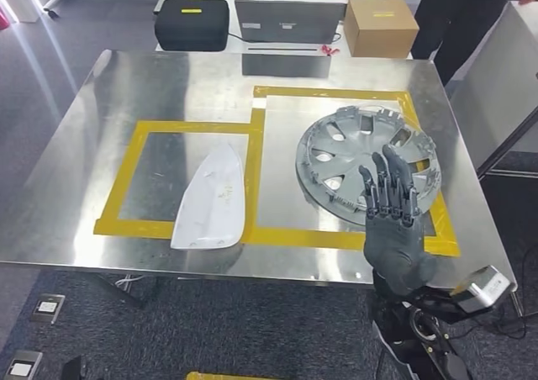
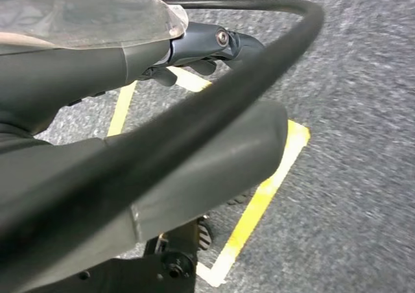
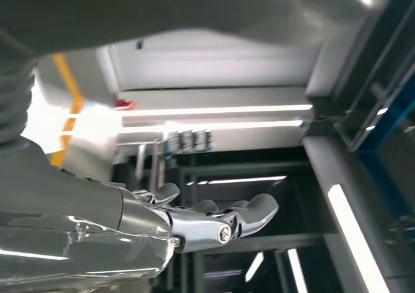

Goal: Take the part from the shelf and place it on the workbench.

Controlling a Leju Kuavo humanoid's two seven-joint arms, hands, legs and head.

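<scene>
Right now the right hand is raised at the near edge of the workbench, at about five o'clock on the tabletop, fingers spread and pointing up, holding nothing. Just beyond it, partly behind those fingers, the silver wheel cover lies flat inside the larger yellow-taped square, over toward three o'clock. It is not in the hand; whether the fingertips touch its rim I cannot tell.

Inside the smaller taped frame, around seven o'clock, lies a white curved panel, its near edge overlapping the tape.

Toward twelve o'clock, past the bench, sit a black case, a laptop and a cardboard box, with a person standing at one o'clock.

From the left wrist view, the left hand hangs over grey carpet with yellow floor tape; whether it is released or clenched I cannot tell.
</scene>
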